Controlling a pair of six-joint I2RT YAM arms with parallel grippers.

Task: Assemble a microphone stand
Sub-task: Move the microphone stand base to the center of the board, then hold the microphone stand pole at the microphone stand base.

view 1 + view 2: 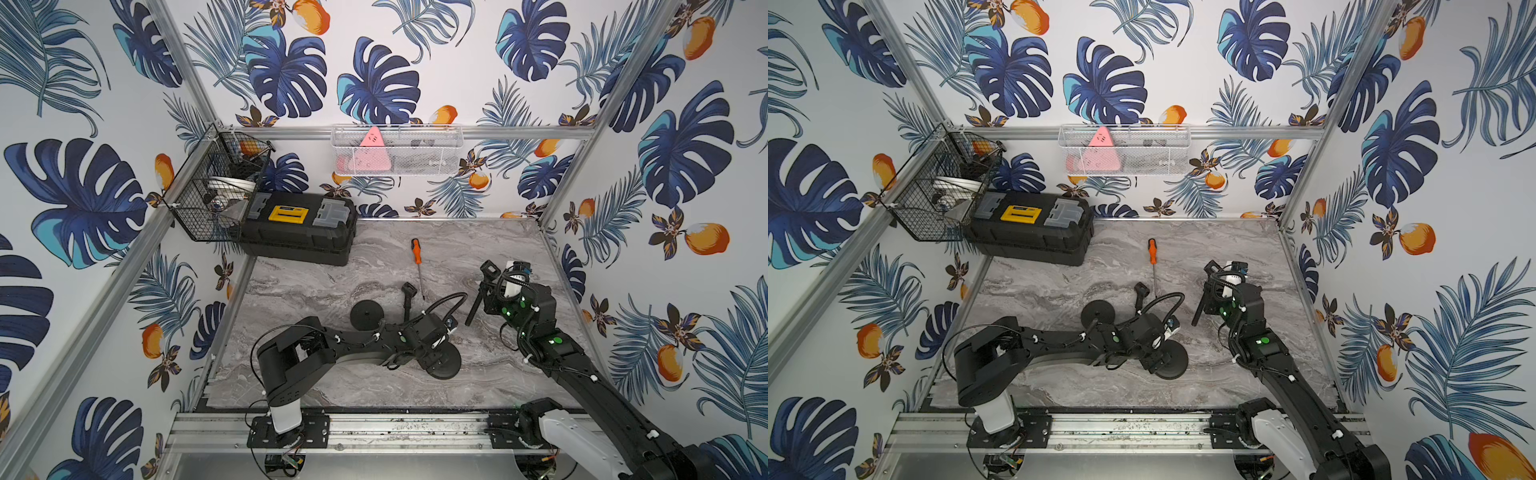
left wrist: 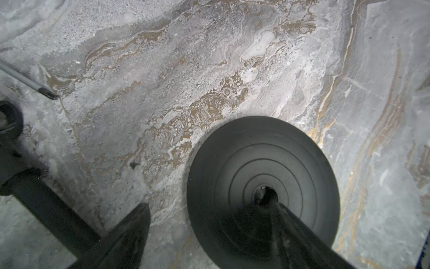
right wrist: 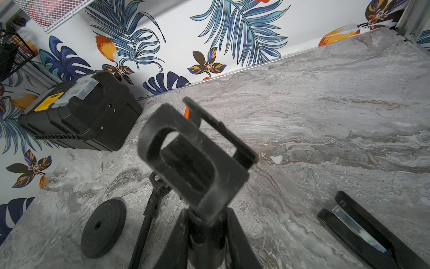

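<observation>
Left gripper (image 2: 208,207) jaws wide apart, I see it low over base (image 2: 263,163), flat on table (image 2: 162,69) near middle. Right gripper (image 3: 207,235) clamped on pole (image 3: 200,222) with clip (image 3: 193,158), up over table's right side. Second base (image 3: 103,227) lies apart.

— How much of the round base (image 1: 452,362) shows from above?
— About half, at five o'clock; the left arm (image 1: 353,353) covers the rest.
— And the black basket (image 1: 195,216) at ten o'clock?
— Its contents are too small to tell.
— The right wrist view?
— The clip (image 3: 223,186) is blurred and hides most of the screwdriver (image 3: 186,112).
</observation>
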